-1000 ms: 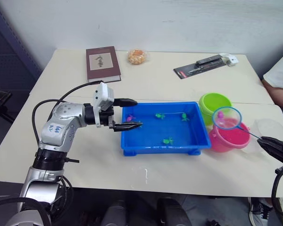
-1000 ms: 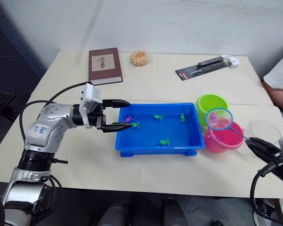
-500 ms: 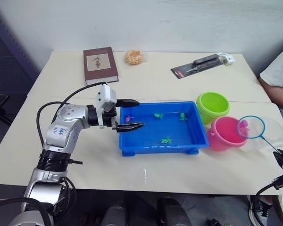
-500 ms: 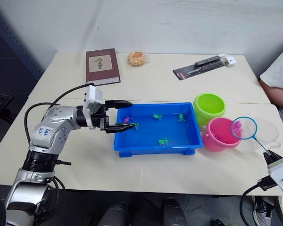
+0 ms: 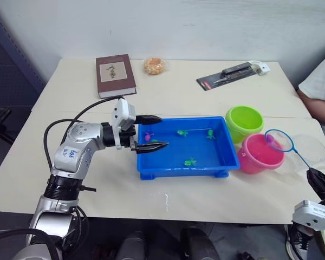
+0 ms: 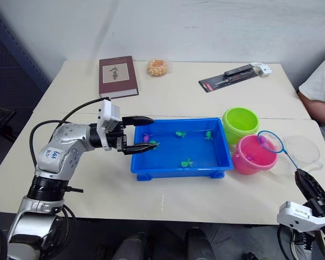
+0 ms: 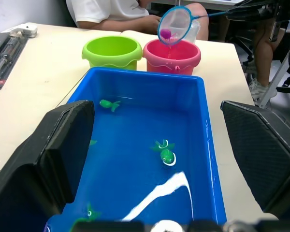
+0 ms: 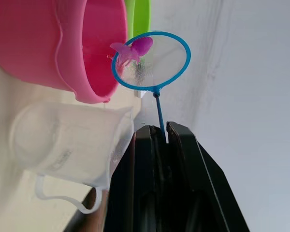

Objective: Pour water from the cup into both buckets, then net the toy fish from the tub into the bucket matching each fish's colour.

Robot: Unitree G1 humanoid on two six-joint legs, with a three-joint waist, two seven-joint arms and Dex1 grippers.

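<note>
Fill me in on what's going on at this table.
A humanoid robot is sorting toy fish by colour. Its right gripper, shut on the thin handle of a small blue-rimmed net, holds the net over the edge of the hot pink plastic bucket with one pink fish in the mesh. The left gripper is open at the near end of the shallow blue rectangular tub, where several green fish remain in the water. The lime green bucket and the clear plastic cup stand nearby.

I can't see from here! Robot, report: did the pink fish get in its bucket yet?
Right gripper shut on net handle. Pink fish in net by pink bucket's rim, not dropped yet. Left gripper open at tub end. Nothing blocking.
</note>
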